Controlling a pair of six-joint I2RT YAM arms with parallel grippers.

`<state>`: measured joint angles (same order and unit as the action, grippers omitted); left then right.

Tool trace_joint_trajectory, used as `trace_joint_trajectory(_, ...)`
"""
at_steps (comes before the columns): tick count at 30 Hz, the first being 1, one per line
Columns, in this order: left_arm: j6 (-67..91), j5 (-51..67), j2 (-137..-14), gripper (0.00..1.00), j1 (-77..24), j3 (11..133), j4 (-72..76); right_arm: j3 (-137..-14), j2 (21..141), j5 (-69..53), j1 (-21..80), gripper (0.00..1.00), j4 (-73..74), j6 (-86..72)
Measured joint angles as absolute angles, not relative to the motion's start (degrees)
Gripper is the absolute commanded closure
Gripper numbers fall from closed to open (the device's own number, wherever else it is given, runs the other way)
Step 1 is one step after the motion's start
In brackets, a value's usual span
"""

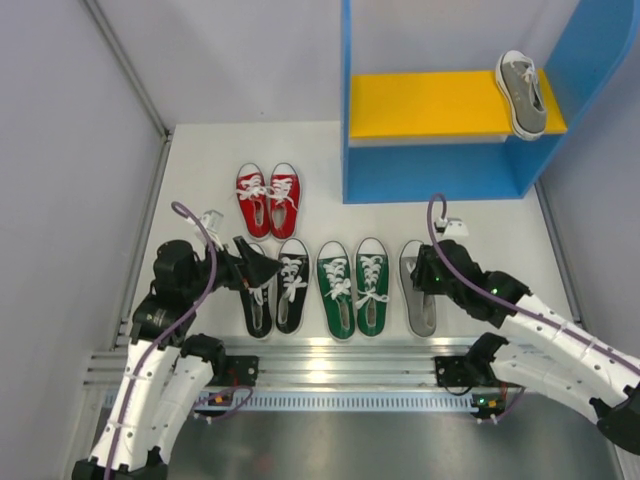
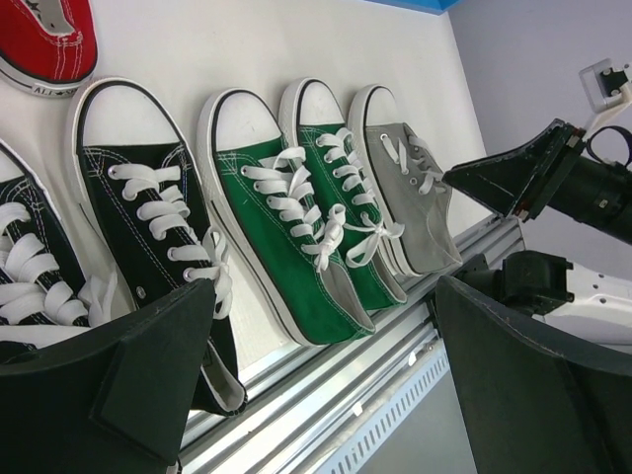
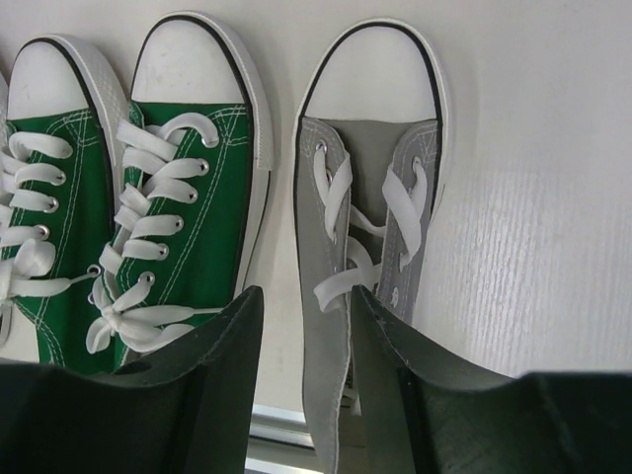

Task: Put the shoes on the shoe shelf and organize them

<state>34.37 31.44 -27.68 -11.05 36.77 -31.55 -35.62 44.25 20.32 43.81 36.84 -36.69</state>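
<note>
The shoe shelf (image 1: 365, 160) stands at the back right, blue with a yellow board, and one grey shoe (image 1: 522, 92) lies on the board's right end. On the table are the red pair (image 1: 268, 198), the black pair (image 1: 290, 285), the green pair (image 1: 353, 287) and the other grey shoe (image 1: 417, 290). My right gripper (image 1: 430, 272) is part open at that grey shoe's middle. In the right wrist view its fingers (image 3: 222, 355) straddle the left side wall of the grey shoe (image 3: 370, 158), one outside and one inside the opening. My left gripper (image 1: 260, 270) is open over the left black shoe (image 2: 148, 217).
Grey walls close in the left and right sides. A metal rail (image 1: 330, 352) runs along the near edge just behind the shoes' heels. In the left wrist view, the green pair (image 2: 296, 207) and the grey shoe (image 2: 415, 188) lie side by side.
</note>
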Motion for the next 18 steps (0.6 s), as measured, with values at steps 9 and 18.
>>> trace_joint_trajectory(9, 34.33, 31.42, -28.34, 0.01, -11.05, 36.77, -31.55, -34.39, 45.08, 28.97, 50.68, 0.58, 39.48, -44.91)
trace_joint_trajectory(18, 34.3, 31.09, -29.04, 0.01, -11.05, 36.77, -31.53, -30.74, 35.29, 43.99, 63.48, 0.57, 39.09, -48.9)
